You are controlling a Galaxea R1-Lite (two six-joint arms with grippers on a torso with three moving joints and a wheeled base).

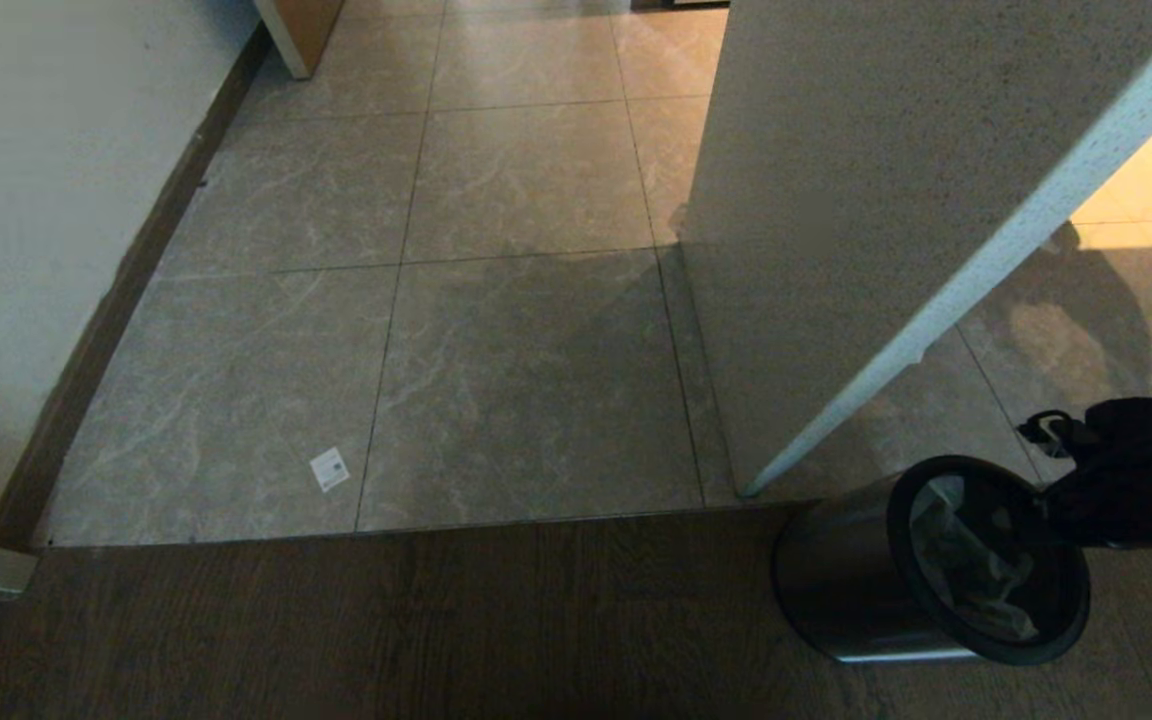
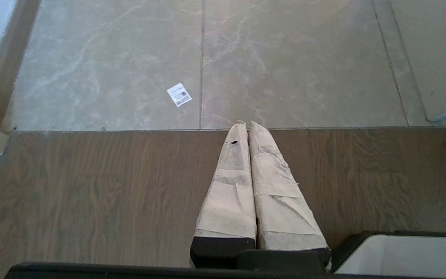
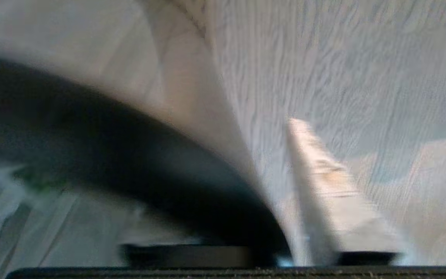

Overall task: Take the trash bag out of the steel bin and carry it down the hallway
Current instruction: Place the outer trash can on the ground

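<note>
Barely begun: the bag [image 1: 971,560] sits inside the bin [image 1: 836,580] at five o'clock; right gripper [image 3: 285,217] at its rim, finger spacing unclear; left gripper [image 2: 246,128] closed, idle.

Home hallway, marbled floor tiles [image 1: 526,180], wood flooring [image 1: 336,630], white wall [image 1: 46,200]
</note>
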